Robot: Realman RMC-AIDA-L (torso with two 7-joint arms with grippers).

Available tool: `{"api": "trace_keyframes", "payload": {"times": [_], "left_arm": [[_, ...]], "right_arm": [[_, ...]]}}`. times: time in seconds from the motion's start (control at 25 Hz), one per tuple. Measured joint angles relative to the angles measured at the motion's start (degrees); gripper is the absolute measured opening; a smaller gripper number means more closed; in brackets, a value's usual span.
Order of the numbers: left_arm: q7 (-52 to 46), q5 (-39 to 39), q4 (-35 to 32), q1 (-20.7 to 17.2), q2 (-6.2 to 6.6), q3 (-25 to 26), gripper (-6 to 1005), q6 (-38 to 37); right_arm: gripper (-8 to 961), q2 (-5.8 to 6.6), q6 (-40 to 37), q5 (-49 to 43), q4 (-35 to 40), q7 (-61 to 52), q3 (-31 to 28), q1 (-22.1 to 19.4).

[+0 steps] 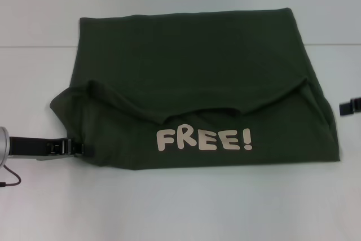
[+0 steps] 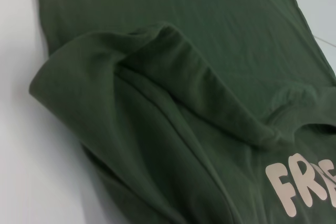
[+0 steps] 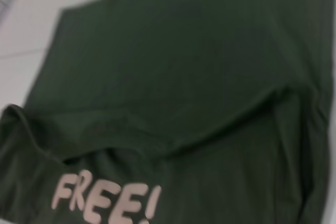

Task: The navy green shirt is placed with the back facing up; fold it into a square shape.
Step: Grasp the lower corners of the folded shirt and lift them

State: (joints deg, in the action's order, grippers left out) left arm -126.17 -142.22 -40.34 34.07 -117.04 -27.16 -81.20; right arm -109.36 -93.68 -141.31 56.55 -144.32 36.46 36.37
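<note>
The navy green shirt [image 1: 192,71] lies on the white table, partly folded. Its far part is turned over toward the front, and the pale "FREE!" lettering [image 1: 204,139] faces up near the front edge. The folded edge runs across the middle with a sleeve bulge at the left [image 1: 73,103]. My left gripper [image 1: 79,149] is low at the shirt's front left corner, touching the cloth edge. My right gripper [image 1: 345,108] is at the far right, apart from the shirt. The shirt also shows in the left wrist view [image 2: 173,103] and the right wrist view [image 3: 184,77].
The white table [image 1: 180,207] has bare surface in front of the shirt and on both sides. A table seam line [image 1: 34,46] runs across behind the shirt's left side.
</note>
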Motion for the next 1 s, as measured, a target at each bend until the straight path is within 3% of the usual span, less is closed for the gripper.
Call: {"api": "trace_keyframes", "payload": {"times": [0.12,0.28,0.6,1.0], "left_arm": [[0.0,0.0,0.0,0.2,0.07,0.0,16,-0.1],[0.0,0.2,0.0,0.2,0.10,0.0,16,-0.5],[0.0,0.4,0.0,0.4,0.20,0.0,15,-0.5],[-0.2,0.6,0.0,0.6,0.24,0.0,15,-0.6]], "right_arm": [[856,-0.77,-1.3,-10.0,-0.8,-1.7,0.5,3.8],[857,-1.52,1.4,-15.1,-4.5,-1.5,0.7,5.6],[856,-2.14,8.3,-15.4,-11.7,-0.3,1.9,6.2],[855,-4.25,11.8,-15.4,-13.3,0.1,4.4,7.6]]}}
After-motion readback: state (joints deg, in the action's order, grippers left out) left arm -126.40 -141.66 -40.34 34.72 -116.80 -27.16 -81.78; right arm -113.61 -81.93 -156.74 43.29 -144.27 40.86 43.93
